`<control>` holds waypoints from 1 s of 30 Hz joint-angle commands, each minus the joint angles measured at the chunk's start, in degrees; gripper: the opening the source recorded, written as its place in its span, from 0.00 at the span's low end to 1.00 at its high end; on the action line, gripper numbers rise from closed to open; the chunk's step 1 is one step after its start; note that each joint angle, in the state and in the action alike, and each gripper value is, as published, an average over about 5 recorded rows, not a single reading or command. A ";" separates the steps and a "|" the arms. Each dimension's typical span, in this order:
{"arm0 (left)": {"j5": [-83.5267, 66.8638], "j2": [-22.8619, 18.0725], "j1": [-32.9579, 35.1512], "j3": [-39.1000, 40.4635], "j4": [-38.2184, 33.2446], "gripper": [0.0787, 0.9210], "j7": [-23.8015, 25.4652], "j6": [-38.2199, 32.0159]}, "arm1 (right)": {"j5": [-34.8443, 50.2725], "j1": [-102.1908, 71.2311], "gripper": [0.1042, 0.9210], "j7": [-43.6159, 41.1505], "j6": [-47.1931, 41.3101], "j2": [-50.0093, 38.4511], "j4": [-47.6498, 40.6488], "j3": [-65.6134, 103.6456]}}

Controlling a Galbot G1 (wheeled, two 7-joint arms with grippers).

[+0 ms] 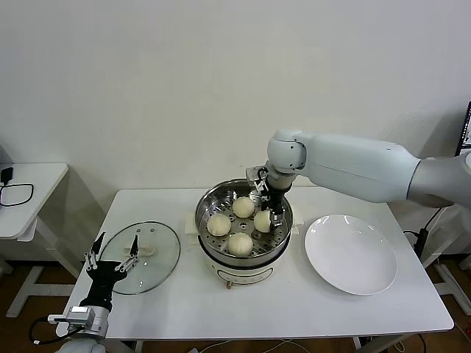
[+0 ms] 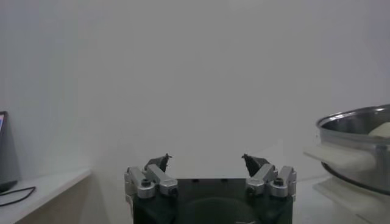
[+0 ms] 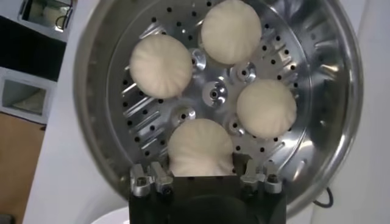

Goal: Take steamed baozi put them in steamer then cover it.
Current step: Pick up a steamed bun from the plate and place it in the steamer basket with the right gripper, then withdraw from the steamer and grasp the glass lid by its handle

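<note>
Inside the steamer (image 1: pixel 243 218), the right gripper (image 1: pixel 269 215) pinches the fourth bun (image 3: pixel 200 148) to seat it, while left of it the left gripper (image 1: pixel 112 259) waits spread wide and empty by the lid (image 1: pixel 147 254).

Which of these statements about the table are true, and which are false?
1. Four buns lie in the steamer. True.
2. The lid covers the steamer. False: it lies on the table, on the steamer's left.
3. The plate holds one bun. False: it is bare.
4. The right gripper is over the steamer, closed on a bun. True.
5. The left gripper is shut. False: it is open, near the lid.
</note>
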 commanded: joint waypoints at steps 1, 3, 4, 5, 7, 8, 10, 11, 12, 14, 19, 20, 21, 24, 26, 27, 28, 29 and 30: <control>-0.05 -0.01 0.00 -0.27 0.11 0.88 0.07 -0.04 | -1.87 -3.06 0.73 -0.07 -0.18 1.69 -2.68 0.63; -0.05 -0.04 -0.02 -0.26 0.12 0.88 0.06 -0.03 | -1.91 -3.03 0.74 -0.03 -0.15 1.28 -2.45 0.79; -0.05 -0.07 -0.03 -0.21 0.10 0.88 0.06 -0.02 | -1.85 -3.03 0.75 0.01 -0.16 1.05 -2.31 1.01; -0.04 -0.11 -0.02 -0.16 0.07 0.88 0.05 0.00 | -1.75 -3.00 0.76 0.06 -0.16 0.74 -2.13 1.33; -0.03 -0.18 0.01 -0.02 -0.04 0.88 0.01 0.02 | -1.20 -2.62 0.81 0.11 -0.17 -0.21 -1.54 2.25; -0.02 -0.20 0.05 0.05 -0.10 0.88 -0.02 0.03 | -0.89 -2.20 0.83 0.07 -0.17 -0.83 -1.15 2.78; 0.02 -0.20 0.14 0.20 -0.27 0.88 -0.06 0.06 | -0.04 -0.81 0.86 -0.24 -0.10 -2.73 -0.04 4.03; 0.04 -0.19 0.19 0.27 -0.36 0.88 -0.08 0.08 | 0.40 0.05 0.87 -0.49 -0.04 -3.87 0.60 4.74; 0.06 -0.18 0.23 0.35 -0.45 0.88 -0.10 0.11 | 0.85 0.82 0.87 -0.74 0.04 -5.03 1.20 5.44; 0.17 -0.14 0.29 0.55 -0.64 0.88 -0.08 0.18 | 2.00 2.53 0.88 -1.45 0.23 -8.12 2.74 7.10; 0.44 0.04 0.48 1.07 -0.75 0.88 0.04 0.52 | 5.92 4.78 0.88 -2.58 0.41 -18.43 7.61 12.52; 0.44 0.06 0.49 1.11 -0.75 0.88 0.06 0.62 | 6.34 4.37 0.88 -2.57 0.44 -20.56 8.51 14.14; 0.43 0.06 0.48 1.14 -0.80 0.88 0.12 0.75 | 6.61 3.44 0.88 -2.39 0.57 -22.76 9.39 16.08; 0.37 0.17 0.50 1.33 -1.12 0.88 0.35 1.18 | 7.94 -2.12 0.88 -0.18 2.16 -29.12 11.74 24.54; 0.36 0.41 0.47 1.62 -1.37 0.88 0.59 1.58 | 10.20 -7.81 0.88 4.01 4.87 -32.61 13.04 32.12; 0.36 0.57 0.43 1.80 -1.47 0.88 0.66 1.80 | 11.95 -11.19 0.88 7.67 6.55 -34.24 13.79 36.28; 0.39 0.79 0.37 1.99 -1.58 0.88 0.71 2.05 | 14.14 -15.00 0.88 11.98 8.48 -35.93 14.72 40.68; 0.42 1.01 0.30 2.19 -1.70 0.88 0.70 2.28 | 16.22 -18.96 0.88 16.40 10.27 -37.44 15.76 44.78; 0.45 1.23 0.24 2.39 -1.84 0.88 0.64 2.47 | 18.26 -23.53 0.88 20.49 11.97 -38.91 16.92 49.06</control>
